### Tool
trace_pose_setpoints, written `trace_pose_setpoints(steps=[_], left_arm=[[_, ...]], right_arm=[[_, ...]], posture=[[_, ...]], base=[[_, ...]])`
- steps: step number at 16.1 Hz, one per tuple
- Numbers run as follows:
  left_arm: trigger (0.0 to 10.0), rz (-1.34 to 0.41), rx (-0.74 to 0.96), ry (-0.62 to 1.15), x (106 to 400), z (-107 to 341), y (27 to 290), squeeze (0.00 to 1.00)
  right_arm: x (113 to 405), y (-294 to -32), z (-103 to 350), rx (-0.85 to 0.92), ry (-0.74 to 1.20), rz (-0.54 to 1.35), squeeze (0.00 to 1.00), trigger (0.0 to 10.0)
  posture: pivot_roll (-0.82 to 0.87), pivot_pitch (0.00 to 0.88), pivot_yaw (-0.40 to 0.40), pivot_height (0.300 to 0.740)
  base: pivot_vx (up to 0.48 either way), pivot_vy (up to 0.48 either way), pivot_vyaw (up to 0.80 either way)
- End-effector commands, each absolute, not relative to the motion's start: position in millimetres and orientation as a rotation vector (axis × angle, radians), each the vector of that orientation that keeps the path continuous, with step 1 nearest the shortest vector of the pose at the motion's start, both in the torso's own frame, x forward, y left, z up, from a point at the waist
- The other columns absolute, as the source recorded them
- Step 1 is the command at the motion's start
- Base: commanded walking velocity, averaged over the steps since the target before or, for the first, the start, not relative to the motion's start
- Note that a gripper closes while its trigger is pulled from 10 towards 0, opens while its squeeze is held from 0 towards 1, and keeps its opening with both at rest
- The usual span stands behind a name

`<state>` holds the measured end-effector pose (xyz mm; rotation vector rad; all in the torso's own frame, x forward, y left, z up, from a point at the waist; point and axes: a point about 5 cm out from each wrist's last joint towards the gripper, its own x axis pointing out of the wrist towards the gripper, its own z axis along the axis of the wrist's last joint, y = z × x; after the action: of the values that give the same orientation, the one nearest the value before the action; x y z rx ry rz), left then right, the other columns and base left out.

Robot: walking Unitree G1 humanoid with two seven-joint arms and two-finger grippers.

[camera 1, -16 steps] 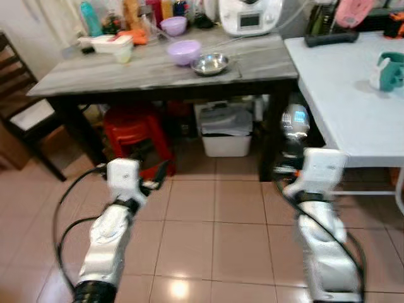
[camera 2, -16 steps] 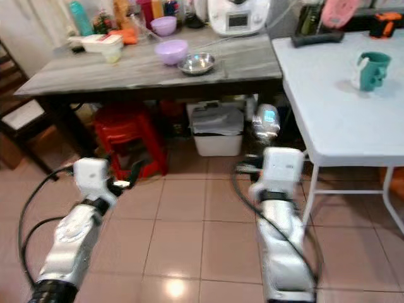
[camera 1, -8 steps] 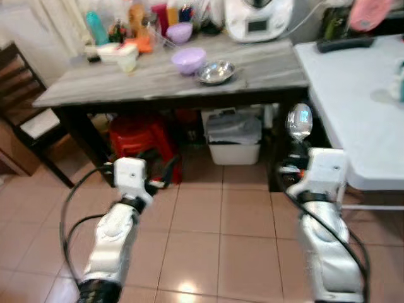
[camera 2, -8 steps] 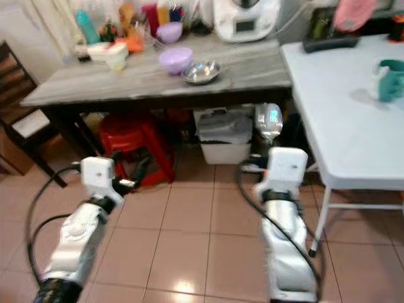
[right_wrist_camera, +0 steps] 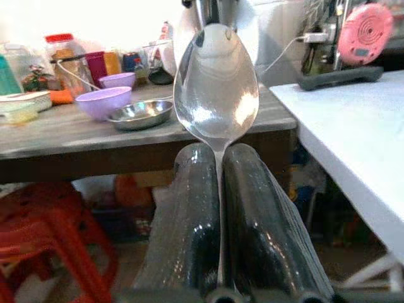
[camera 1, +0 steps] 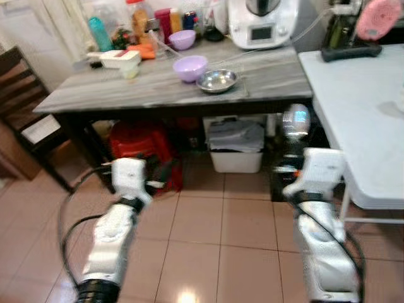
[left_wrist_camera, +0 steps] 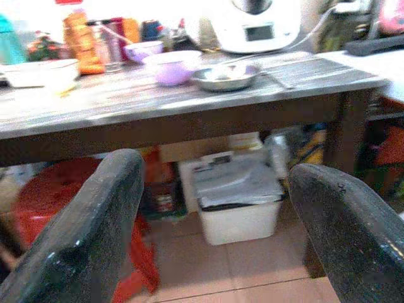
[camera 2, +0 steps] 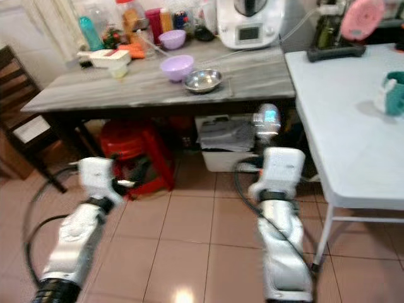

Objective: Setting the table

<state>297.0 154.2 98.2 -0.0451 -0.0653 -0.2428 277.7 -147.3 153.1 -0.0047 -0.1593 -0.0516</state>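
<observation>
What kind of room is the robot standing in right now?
Probably a home kitchen or dining area: a grey table holds purple bowls, a steel bowl and a white kitchen appliance above a tiled floor.

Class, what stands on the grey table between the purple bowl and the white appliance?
The steel bowl sits right beside the purple bowl; past it a white cable lies across the grey table before the white appliance, in the left eye view.

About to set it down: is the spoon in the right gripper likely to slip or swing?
The spoon looks like polished metal, so probably stiff but slippery. The right gripper pinches just its thin handle, bowl upright above, so it may pivot if jolted. It seems light.
</observation>
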Motion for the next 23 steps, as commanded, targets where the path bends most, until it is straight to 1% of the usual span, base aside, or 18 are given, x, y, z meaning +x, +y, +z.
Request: trace_pose_setpoints(steps=[1, 12, 23], left_arm=[[10.0, -0.256, -0.047, -0.072, 297.9, 100.8, 150.3, 0.0], [10.0, -0.281, -0.053, -0.069, 296.7, 99.9, 145.9, 0.0], [10.0, -0.28, -0.053, -0.064, 296.6, 99.4, 146.4, 0.0]], right_arm=[[277.9, -151.9, 155.2, -0.002, -0.168, -0.067, 0.0, 10.0], [278.0, -152.0, 152.3, 0.011, -0.155, -0.066, 0.0, 10.0], [278.5, -149.9, 151.6, -0.001, -0.157, -0.058, 0.0, 10.0]], posture=[[-0.08, 0.025, 0.161, 0.74], [-0.09, 0.02, 0.161, 0.74], [-0.08, 0.025, 0.164, 0.74]], base=[[0.326, 0.0, 0.0], [0.371, 0.0, -0.04], [0.48, 0.0, 0.0]])
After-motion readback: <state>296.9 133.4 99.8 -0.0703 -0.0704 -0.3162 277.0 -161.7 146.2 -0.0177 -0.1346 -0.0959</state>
